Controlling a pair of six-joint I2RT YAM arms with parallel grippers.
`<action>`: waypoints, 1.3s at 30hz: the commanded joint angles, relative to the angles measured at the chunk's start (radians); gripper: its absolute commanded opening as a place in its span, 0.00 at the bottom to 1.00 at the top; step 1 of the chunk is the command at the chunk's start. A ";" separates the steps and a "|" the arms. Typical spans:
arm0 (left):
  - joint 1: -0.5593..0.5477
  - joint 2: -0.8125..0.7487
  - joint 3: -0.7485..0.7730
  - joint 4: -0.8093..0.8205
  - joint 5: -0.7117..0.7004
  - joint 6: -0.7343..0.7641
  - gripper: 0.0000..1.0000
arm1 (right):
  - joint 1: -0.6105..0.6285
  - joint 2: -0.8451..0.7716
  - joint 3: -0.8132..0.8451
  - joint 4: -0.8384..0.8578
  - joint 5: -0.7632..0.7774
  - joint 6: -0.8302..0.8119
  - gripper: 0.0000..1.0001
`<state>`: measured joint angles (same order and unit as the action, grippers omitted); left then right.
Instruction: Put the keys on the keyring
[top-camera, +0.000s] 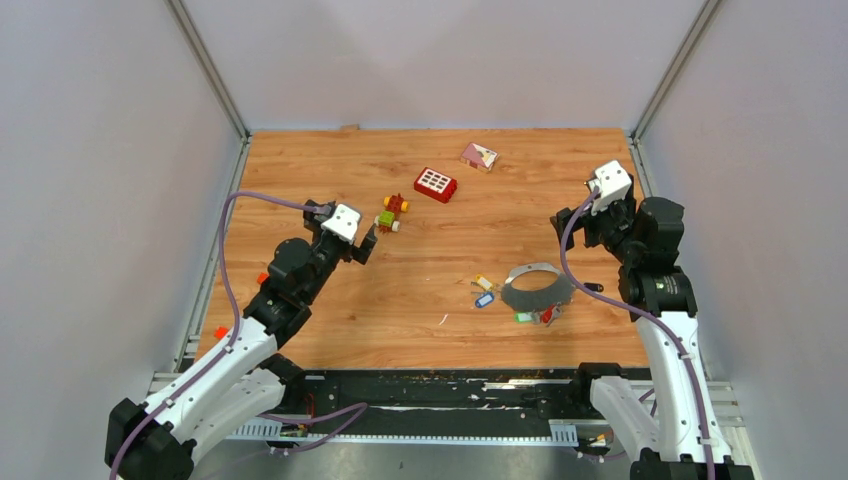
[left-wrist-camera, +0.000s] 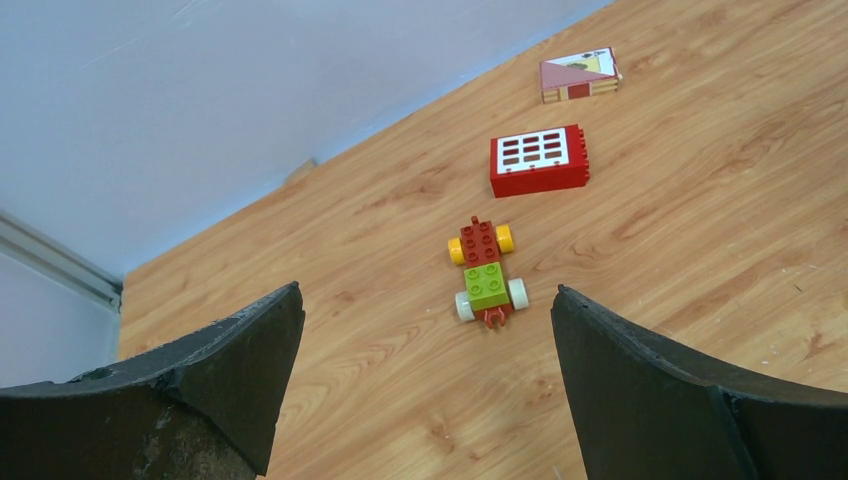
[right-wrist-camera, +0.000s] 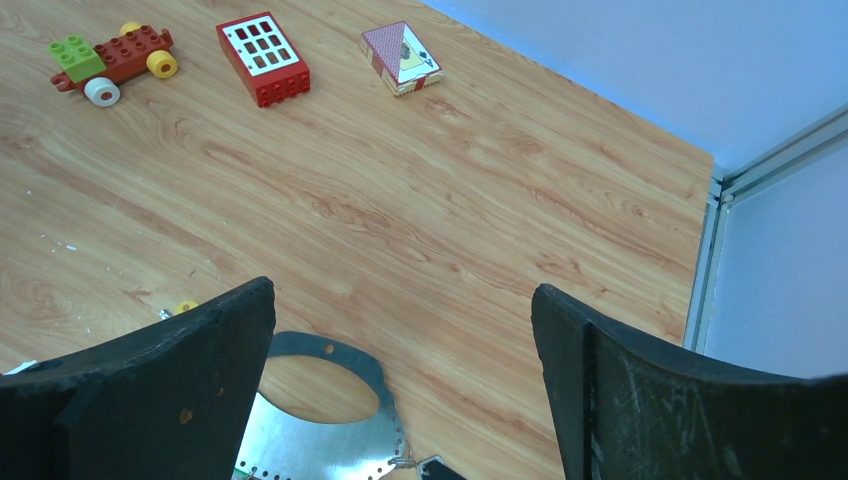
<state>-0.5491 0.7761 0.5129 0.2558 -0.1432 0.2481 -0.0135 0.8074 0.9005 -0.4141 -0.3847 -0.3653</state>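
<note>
The left arm (top-camera: 215, 365) and right arm (top-camera: 670, 350) are built alike: glossy white shells on the lower links, bulky black joint housings above. A thin lilac cable (top-camera: 228, 270) loops loosely outside each arm, up to a small square white box (top-camera: 346, 221) at the wrist. The left hand (left-wrist-camera: 425, 298) and right hand (right-wrist-camera: 402, 290) each have two broad, wedge-shaped matte black fingers (left-wrist-camera: 240, 370), scuffed, with pale scratches on the right pair.
</note>
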 joint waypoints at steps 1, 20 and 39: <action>0.003 -0.003 0.003 0.035 -0.008 -0.013 1.00 | 0.005 -0.016 0.015 0.009 -0.012 -0.007 1.00; 0.003 -0.010 0.001 0.034 -0.006 -0.011 1.00 | 0.006 -0.028 0.011 0.006 -0.018 -0.013 1.00; 0.003 -0.014 0.000 0.031 -0.006 -0.005 1.00 | 0.005 -0.028 0.010 0.004 -0.016 -0.012 1.00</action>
<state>-0.5491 0.7757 0.5129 0.2550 -0.1436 0.2485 -0.0135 0.7902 0.9001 -0.4179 -0.3946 -0.3725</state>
